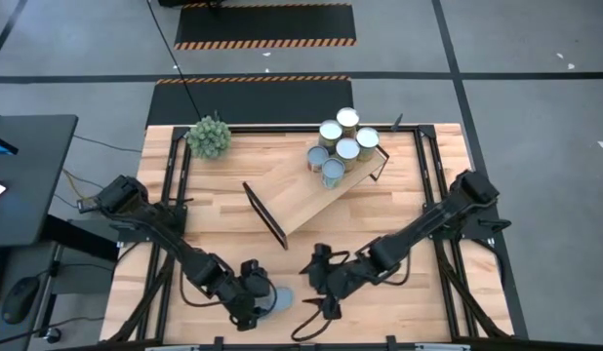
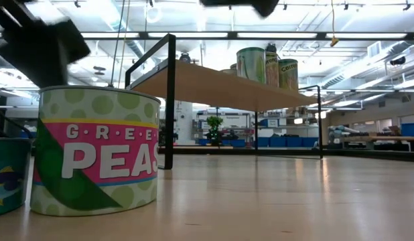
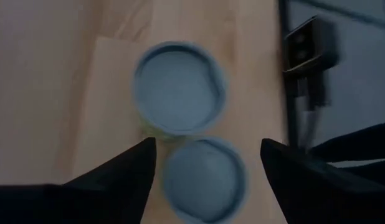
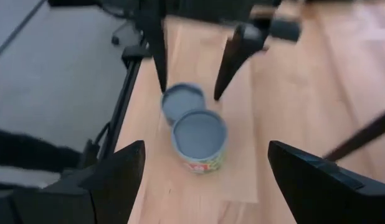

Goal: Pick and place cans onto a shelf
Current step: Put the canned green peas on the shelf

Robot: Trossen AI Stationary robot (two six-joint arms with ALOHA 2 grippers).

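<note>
Jaws apart on left gripper [image 3: 208,165] and right gripper [image 4: 205,171] | 2 blue-topped cans [image 3: 180,87], green "PEAS" label

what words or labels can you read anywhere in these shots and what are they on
"G·R·E·E" over "PEAS": near can, cut off by the picture's edge.
Labels of the cans on the shelf: too small to read.
Teal can at the edge: picture only, no words showing.
Wrist and overhead views: nothing readable.
</note>
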